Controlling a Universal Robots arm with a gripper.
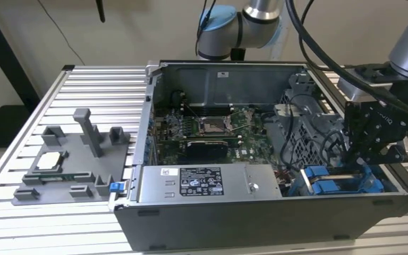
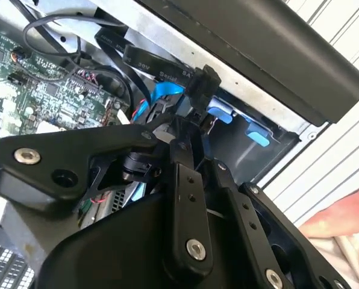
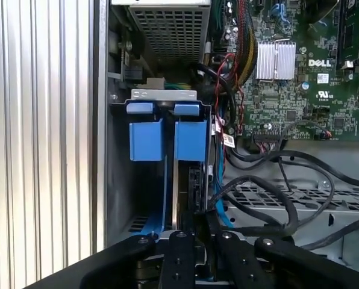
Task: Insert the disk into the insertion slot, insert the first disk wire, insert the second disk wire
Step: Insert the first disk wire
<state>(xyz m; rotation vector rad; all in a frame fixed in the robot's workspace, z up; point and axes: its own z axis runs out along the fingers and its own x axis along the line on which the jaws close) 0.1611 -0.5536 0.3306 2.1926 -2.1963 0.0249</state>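
Exterior view: we note the claw hanging inside the open computer case on the slatted surface. The first wrist view adds the disk, seated in the insertion slot (blue carrier tabs facing outward). In the second wrist view, the claw's fingers look pinched nearly together on a black wire connector.
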